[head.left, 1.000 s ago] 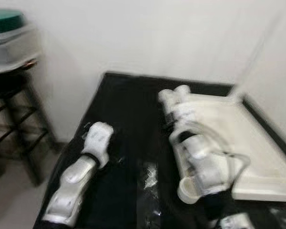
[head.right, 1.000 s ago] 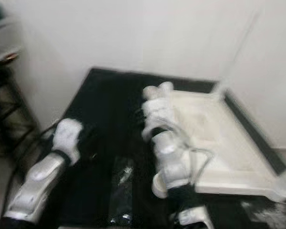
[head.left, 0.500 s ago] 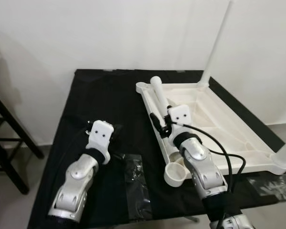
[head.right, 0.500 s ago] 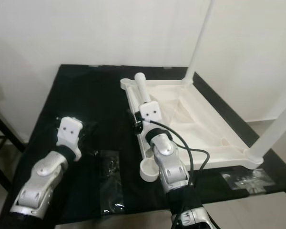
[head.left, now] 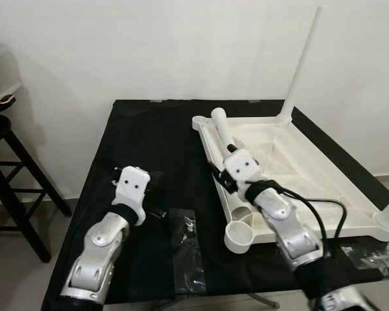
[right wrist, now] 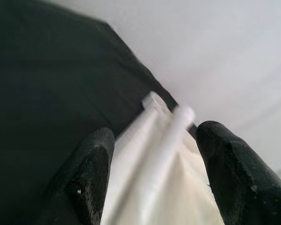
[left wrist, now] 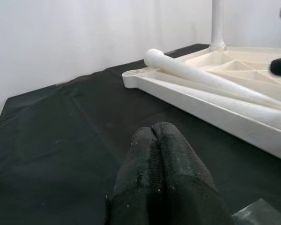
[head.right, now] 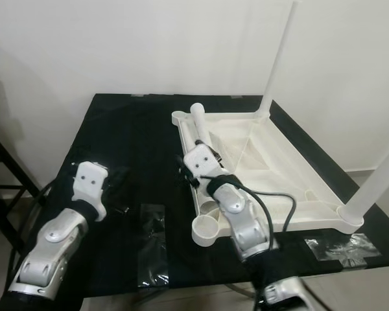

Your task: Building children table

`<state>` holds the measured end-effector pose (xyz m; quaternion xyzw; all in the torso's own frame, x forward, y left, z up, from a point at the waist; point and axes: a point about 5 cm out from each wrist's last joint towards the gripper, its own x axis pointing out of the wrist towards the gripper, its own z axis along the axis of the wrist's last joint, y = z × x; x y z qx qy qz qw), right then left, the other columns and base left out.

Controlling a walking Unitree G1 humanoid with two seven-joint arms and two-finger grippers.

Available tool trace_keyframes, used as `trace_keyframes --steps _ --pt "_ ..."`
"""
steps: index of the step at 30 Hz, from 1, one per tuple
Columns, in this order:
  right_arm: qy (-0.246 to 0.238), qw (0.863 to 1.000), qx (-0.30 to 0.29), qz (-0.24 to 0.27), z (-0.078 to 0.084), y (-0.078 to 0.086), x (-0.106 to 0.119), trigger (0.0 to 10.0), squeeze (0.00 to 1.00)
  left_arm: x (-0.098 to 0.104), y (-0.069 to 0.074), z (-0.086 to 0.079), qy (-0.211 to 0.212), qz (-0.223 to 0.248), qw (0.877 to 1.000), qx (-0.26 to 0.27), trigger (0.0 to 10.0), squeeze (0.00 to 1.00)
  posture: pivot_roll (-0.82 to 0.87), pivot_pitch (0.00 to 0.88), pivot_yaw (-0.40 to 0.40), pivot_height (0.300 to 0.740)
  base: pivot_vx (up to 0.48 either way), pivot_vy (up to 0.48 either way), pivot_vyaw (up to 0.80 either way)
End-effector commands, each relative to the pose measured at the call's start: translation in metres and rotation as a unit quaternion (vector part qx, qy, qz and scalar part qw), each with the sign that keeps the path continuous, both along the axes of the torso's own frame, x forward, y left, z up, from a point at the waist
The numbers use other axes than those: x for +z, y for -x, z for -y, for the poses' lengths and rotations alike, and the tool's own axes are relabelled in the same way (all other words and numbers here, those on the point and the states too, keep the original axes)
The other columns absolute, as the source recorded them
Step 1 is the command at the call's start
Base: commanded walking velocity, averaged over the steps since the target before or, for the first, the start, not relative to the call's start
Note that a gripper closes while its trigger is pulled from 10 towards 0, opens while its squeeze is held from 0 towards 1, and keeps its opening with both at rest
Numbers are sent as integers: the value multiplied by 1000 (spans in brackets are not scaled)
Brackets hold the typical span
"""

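1. Upturned white tabletop (head.left: 298, 165) lying on a black cloth (head.left: 155, 136), toward the robot's right.
2. One white leg (head.left: 303, 61) standing upright in the far corner socket; a second upright leg (head.right: 384, 175) at the near right corner.
3. Loose white leg (head.left: 222, 129) lying along the tabletop's left rim, rounded end toward the far left corner.
4. Empty round socket (head.left: 238, 236) at the near left corner, just beside the right forearm.
5. Right gripper (right wrist: 152, 154) over the loose leg, fingers (right wrist: 91, 168) spread wide on either side of it, not closed on it; whether touching, cannot tell.
6. Left gripper (left wrist: 158, 140) low over the cloth, left of the tabletop and apart from it, fingertips (left wrist: 171, 145) pressed together, holding nothing.
7. Clear plastic bag (head.left: 187, 243) flat on the cloth between the two arms; another crumpled one (head.right: 340, 247) by the near right corner.
8. Dark stool (head.left: 6, 175) beside the cloth at far left.
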<state>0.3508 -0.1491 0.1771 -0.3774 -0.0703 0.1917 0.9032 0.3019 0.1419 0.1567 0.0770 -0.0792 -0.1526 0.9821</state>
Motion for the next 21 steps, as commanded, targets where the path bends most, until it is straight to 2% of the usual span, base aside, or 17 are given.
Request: trace_keyframes --steps 1,6,8,9,10,11,12,14,17,19,20,21 --pt "14 1000 8 1 -3 -1 1 10000 0 1 1 -3 -3 -1 1000 3 10000 0 49 29 -56 740 0 0 0" --pt "19 1000 4 -4 2 -2 7 10000 0 -1 4 -3 -4 -3 1000 4 10000 0 45 42 -60 740 0 0 0" --pt "35 999 10 -7 0 -1 8 10000 0 -2 5 -2 -5 -5 1000 2 10000 0 45 49 -63 740 0 0 0" --pt "63 998 27 -16 -3 2 8 10000 0 -3 7 0 -6 -7 1000 -4 10000 0 47 56 -67 740 0 0 0" --pt "63 998 27 -16 -3 2 8 10000 0 -3 7 0 -6 -7 1000 -4 10000 0 47 56 -67 740 0 0 0" --pt "90 994 51 -28 -5 7 9 10000 0 -3 8 2 -8 -8 1000 -9 10000 0 46 62 -68 740 0 0 0" --pt "90 994 51 -28 -5 7 9 10000 0 -3 8 2 -8 -8 1000 -9 10000 0 46 62 -68 740 0 0 0" --pt "135 983 113 -51 -5 19 16 10000 0 -4 11 6 -11 -10 1000 -24 10000 0 41 71 -75 740 0 0 0" --pt "141 978 142 -66 -3 27 21 10000 0 -5 13 8 -13 -11 999 -30 10000 0 33 73 -78 740 0 0 0" --pt "146 964 195 -102 2 42 30 10000 0 -7 15 11 -15 -13 999 -38 10000 0 26 76 -80 740 0 0 0" --pt "146 964 195 -102 2 42 30 10000 0 -7 15 11 -15 -13 999 -38 10000 0 26 76 -80 740 0 0 0" --pt "153 956 218 -124 7 52 34 10000 0 -7 15 13 -15 -14 999 -41 10000 0 14 82 -79 740 0 0 0"
